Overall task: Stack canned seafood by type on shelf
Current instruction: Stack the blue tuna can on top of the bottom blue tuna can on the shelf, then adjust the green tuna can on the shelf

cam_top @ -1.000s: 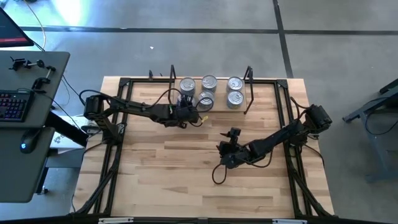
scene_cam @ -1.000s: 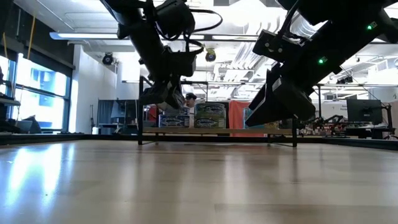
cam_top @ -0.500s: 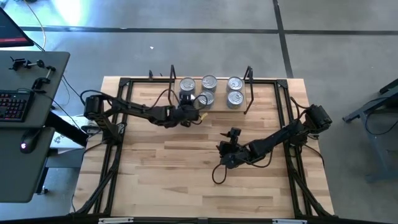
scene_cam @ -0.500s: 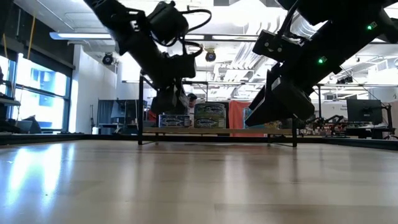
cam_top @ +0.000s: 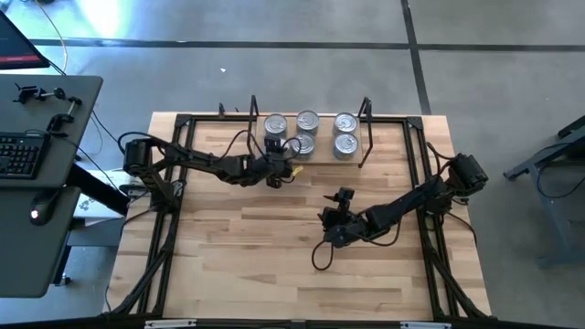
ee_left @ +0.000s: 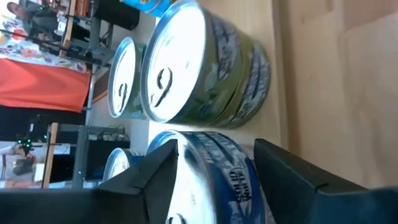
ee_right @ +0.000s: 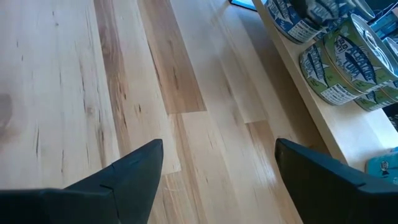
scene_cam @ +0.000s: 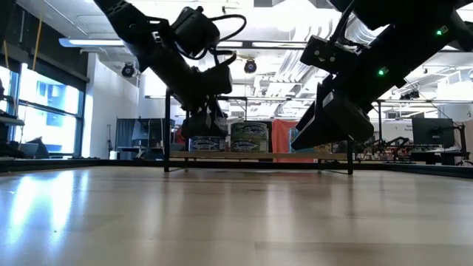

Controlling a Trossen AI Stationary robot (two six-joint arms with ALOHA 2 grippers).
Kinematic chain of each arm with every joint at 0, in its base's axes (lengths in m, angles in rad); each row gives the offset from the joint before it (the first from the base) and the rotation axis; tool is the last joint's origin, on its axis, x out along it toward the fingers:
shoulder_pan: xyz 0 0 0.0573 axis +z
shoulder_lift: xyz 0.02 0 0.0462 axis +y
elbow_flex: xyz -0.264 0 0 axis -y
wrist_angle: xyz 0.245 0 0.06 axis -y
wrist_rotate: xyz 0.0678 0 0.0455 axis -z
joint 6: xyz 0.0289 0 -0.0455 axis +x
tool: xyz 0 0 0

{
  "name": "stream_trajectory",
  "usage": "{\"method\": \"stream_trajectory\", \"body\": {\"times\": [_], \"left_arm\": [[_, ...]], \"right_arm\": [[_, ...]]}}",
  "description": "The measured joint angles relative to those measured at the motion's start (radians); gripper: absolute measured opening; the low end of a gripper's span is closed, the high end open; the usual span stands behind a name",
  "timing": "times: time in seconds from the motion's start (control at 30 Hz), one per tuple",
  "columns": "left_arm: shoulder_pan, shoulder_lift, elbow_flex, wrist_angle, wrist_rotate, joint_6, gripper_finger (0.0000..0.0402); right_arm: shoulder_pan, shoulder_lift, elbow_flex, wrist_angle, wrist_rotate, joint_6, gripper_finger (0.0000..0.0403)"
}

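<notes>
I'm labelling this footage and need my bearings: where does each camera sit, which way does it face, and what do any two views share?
High view: above the table, looking straight down; both arms, left gripper at the shelf, right gripper mid-table.
Low view: at tabletop height, looking level across to the shelf; both arms hang in from above.
Left wrist view: on the left arm, facing tins; its fingers flank a blue tin.
Right wrist view: on the right arm, facing bare table; open fingers.
Shared: both wrist views show the green-labelled tins.
</notes>
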Motion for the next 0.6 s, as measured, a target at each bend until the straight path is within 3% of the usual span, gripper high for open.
{"method": "stream_trajectory", "body": {"times": [0.37,0.6], "left_arm": [[0.017,-0.056,0.000,-0.033,-0.011,0.010,0.0245],[-0.081,-0.185,0.001,-0.132,-0.161,-0.118,0.0245]], "right_arm": [[0.000,0.000,0.000,0.003,0.000,0.003,0.0302],[0.004,0.000,-0.006,0.004,0.006,0.003,0.0302]]}}
